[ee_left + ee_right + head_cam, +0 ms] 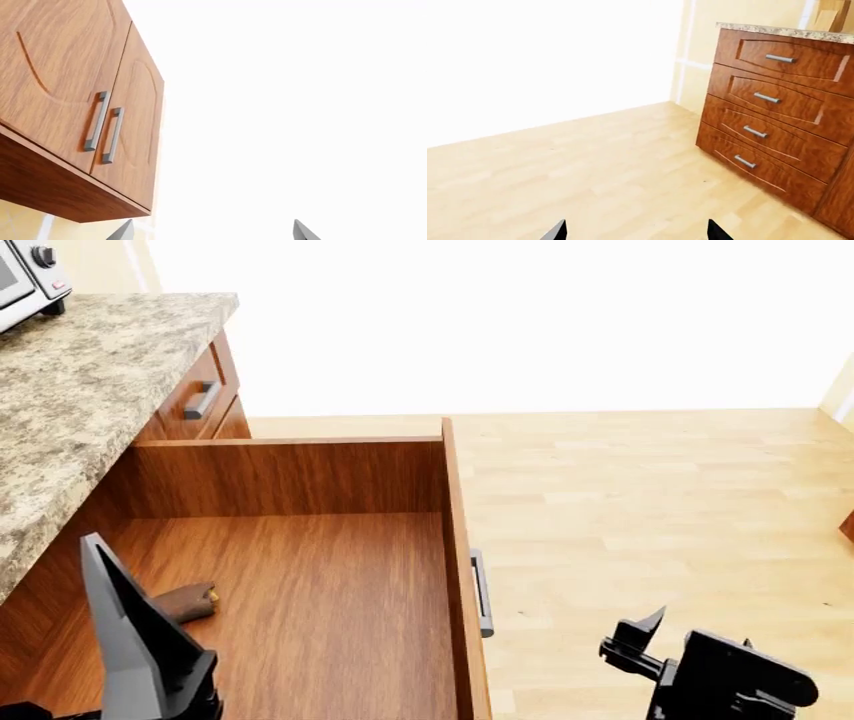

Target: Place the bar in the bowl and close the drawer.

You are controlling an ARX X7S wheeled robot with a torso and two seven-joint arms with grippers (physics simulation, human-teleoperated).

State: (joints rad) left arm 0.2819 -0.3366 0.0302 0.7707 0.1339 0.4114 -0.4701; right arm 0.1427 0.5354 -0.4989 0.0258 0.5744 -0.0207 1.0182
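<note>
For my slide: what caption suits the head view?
Open drawer with the bar inside, both arms hovering.

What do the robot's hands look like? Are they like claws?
A bit like claws! In the head view, the left tool has a long grey finger shaped like a pointed blade on a black blocky base. The right tool is black and chunky, with a short pointed fingertip. The wrist views show only pairs of dark pointed tips. No cables or markings show.

Simulated kitchen, granite countertop (pixel 80 390), wood drawers (pixel 774 105), wall cabinets (pixel 80 100), plank floor (pixel 641 500)
</note>
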